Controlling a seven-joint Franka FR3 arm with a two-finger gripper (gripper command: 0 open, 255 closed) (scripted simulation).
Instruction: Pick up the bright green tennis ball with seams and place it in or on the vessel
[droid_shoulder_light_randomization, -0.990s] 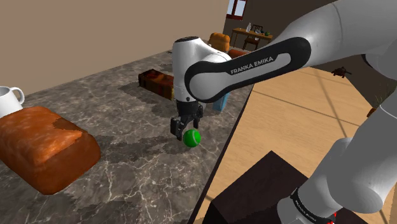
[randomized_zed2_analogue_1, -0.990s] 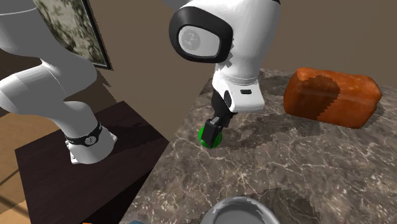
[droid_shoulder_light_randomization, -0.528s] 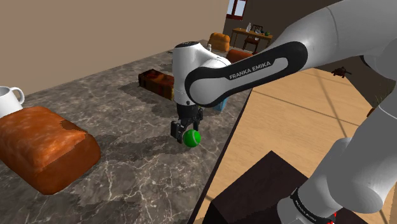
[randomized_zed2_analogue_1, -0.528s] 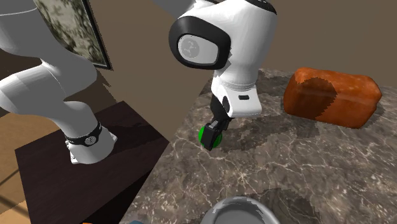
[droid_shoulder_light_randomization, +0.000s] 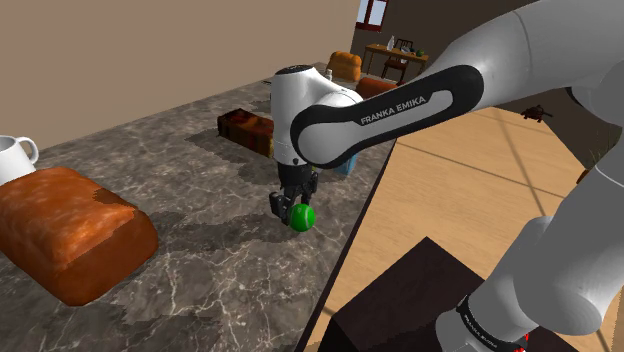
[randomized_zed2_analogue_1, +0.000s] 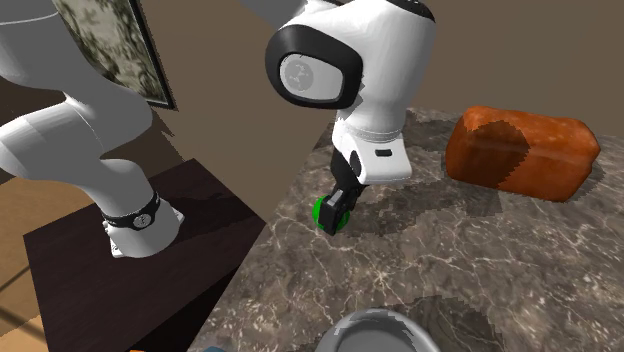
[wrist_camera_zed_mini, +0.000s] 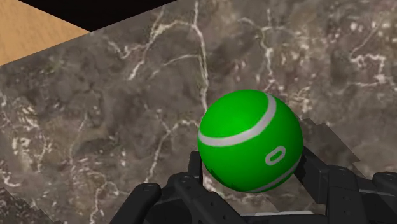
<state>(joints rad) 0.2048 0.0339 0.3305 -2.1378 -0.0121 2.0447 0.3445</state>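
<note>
Gripper (droid_shoulder_light_randomization: 295, 209) jaws clamp the green tennis ball (droid_shoulder_light_randomization: 302, 217) between them, tighter than a second ago. The wrist view shows its white seams (wrist_camera_zed_mini: 236, 140). The second exterior view shows a grey vessel (randomized_zed2_analogue_1: 385, 316) apart from the jaws.

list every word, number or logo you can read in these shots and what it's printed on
"FRANKA EMIKA": white letters on the arm's dark forearm cover, shoulder view.
"0", or just an oval ring: white mark on the green tennis ball, wrist view; cannot tell which.
Print on the dark base ring of the arm: too small to read.
Round emblem on the joint cap: no legible letters.
</note>
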